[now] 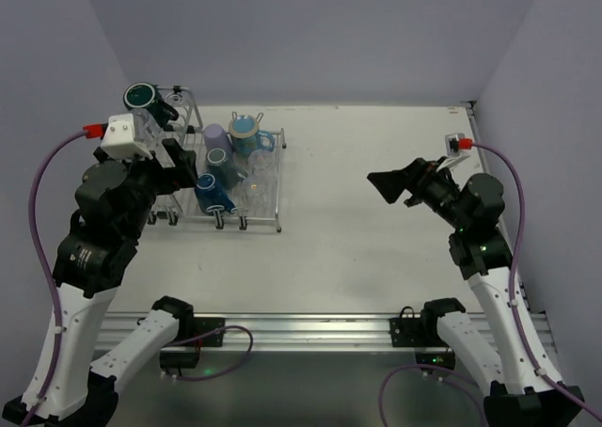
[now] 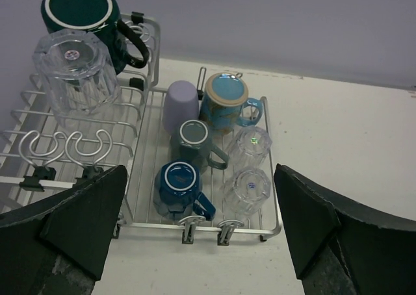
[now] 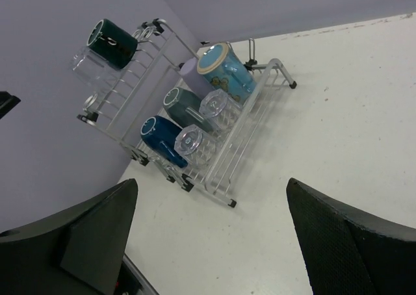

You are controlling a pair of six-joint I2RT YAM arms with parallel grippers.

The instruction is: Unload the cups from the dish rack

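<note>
The dish rack (image 2: 156, 225) stands on the far-left part of the table (image 1: 376, 258), directly ahead of my left gripper (image 2: 200, 197) and well apart to the left of my right gripper (image 1: 390, 184). On its raised left section (image 2: 39, 145), one mug (image 2: 81, 9) sits behind one glass (image 2: 75, 74). Its flat right section (image 2: 148, 152) holds six cups (image 2: 194, 142), in two columns of three.

You're looking at a white table (image 1: 376, 248) with a matte, faintly speckled top. Pale lavender-grey walls (image 1: 310, 32) close it in along the table's far edge and on both sides. A silver metal rail (image 1: 310, 328) runs along the table's near edge. At the table's far right corner sits a small dark fitting (image 1: 458, 110), possibly a bracket; it's too small to tell.
</note>
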